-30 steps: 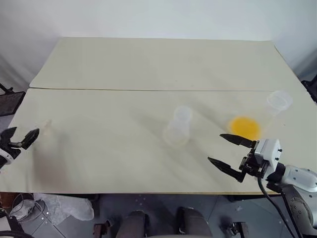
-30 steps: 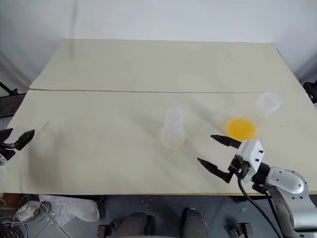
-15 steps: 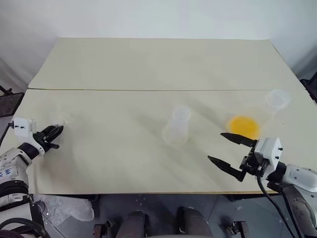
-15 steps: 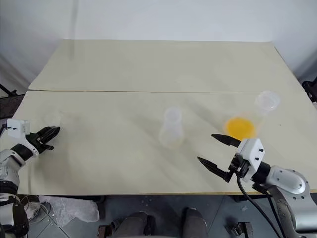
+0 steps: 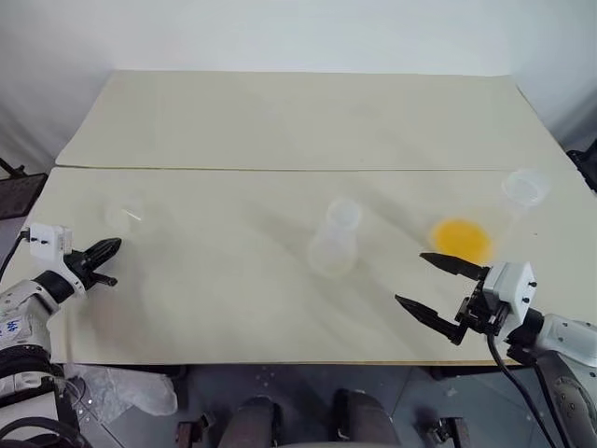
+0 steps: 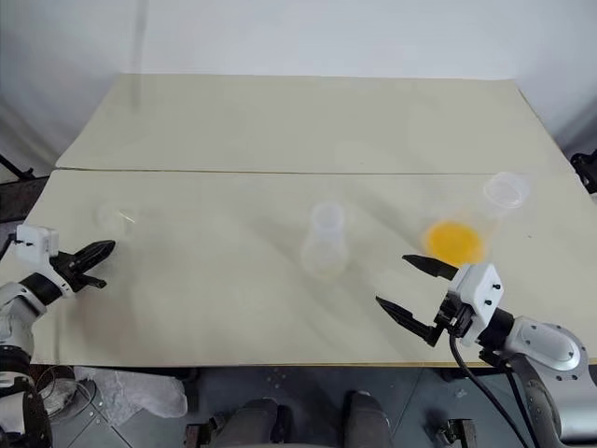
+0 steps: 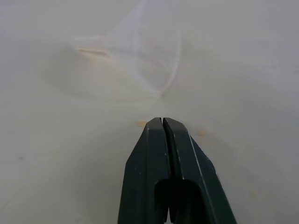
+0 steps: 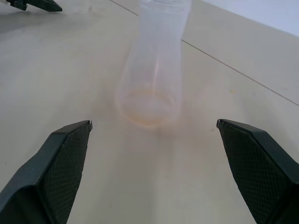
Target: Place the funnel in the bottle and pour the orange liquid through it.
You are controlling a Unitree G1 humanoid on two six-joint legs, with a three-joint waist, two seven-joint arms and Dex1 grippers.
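The clear funnel (image 5: 126, 217) lies on the tan table (image 5: 233, 299) near its left end; in the left wrist view the funnel (image 7: 140, 60) rests just beyond my fingertips. My left gripper (image 5: 114, 248) is shut with nothing in it, a little in front of the funnel. The bottle (image 5: 336, 238), a small clear flask, stands upright mid-table, and the right wrist view shows the bottle (image 8: 152, 70) straight ahead. The orange liquid (image 5: 459, 238) sits in the bottom of a larger clear flask (image 5: 524, 187) at the right. My right gripper (image 5: 410, 278) hangs open beside that flask's base, holding nothing.
A seam (image 5: 280, 169) runs across the table between its near and far halves. The table's front edge (image 5: 280, 362) lies just below both grippers. A crumpled plastic sheet (image 5: 121, 387) lies on the floor at the left.
My left gripper has come in from the left edge toward the funnel and shut. The funnel seems to have shifted slightly rightward. The right arm has stayed still.
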